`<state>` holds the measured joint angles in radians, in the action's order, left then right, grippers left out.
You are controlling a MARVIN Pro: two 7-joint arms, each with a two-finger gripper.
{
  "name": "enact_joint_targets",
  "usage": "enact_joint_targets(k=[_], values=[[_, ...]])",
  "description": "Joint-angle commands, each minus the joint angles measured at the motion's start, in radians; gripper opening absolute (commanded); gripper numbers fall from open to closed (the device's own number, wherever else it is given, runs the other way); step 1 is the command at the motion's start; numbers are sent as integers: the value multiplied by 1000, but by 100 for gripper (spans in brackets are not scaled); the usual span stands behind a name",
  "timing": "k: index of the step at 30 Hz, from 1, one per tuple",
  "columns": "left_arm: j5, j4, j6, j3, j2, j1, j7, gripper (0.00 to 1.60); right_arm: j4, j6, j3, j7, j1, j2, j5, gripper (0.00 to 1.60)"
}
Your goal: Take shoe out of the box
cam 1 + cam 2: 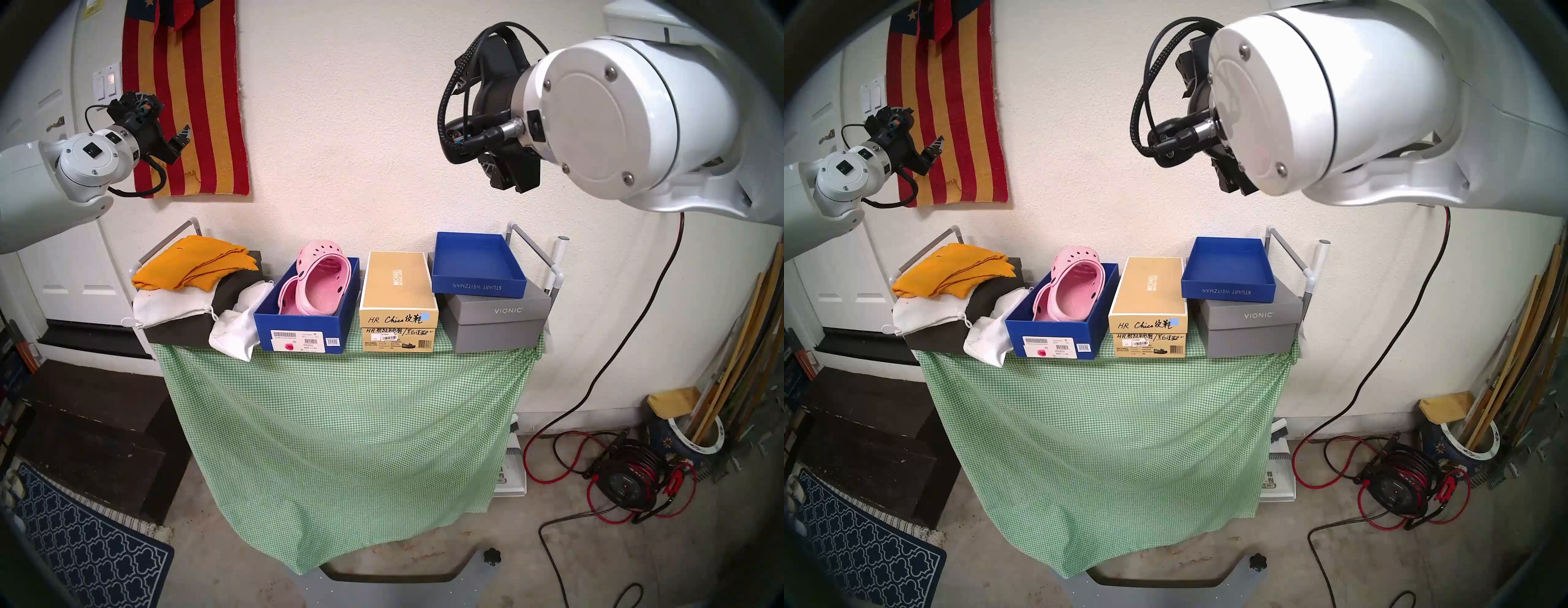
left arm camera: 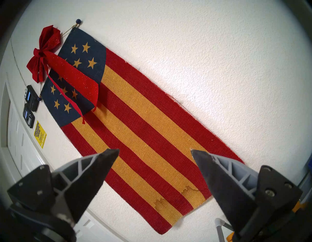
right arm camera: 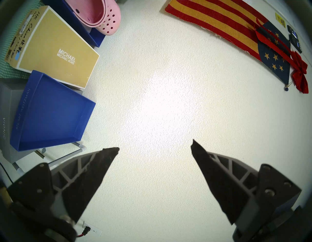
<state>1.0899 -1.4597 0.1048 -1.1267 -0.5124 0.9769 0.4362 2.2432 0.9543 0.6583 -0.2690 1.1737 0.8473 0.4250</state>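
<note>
Looks like a garage corner. The back wall [image 1: 348,127] is cream with a bumpy texture, and there's a bright light patch on it in the right wrist view. A burlap flag hanging [image 1: 191,97] in red and mustard stripes hangs on it, topped with a glittery red bow [image 2: 45,55]. Left of that are white light switches [image 1: 106,83] and a white panelled door [image 1: 72,271]. The floor [image 1: 572,564] is bare stained concrete, with a navy patterned doormat [image 1: 85,547] bottom left and dark wooden steps [image 1: 97,429] beside it. On the right, a red cable reel [image 1: 628,479] sits on the floor, next to a painted ceramic pot [image 1: 679,437] full of long wooden handles.
</note>
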Motion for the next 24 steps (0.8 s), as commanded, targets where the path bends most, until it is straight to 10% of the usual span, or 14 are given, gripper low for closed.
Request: enact_joint_targets(k=[1,24], values=[[0,0,0,0,0,0,0,160,-44,-106,3,11,-41,50,-28,160],[0,0,0,0,0,0,0,160,-301,-374,-73,160,-281,325,-64,160]])
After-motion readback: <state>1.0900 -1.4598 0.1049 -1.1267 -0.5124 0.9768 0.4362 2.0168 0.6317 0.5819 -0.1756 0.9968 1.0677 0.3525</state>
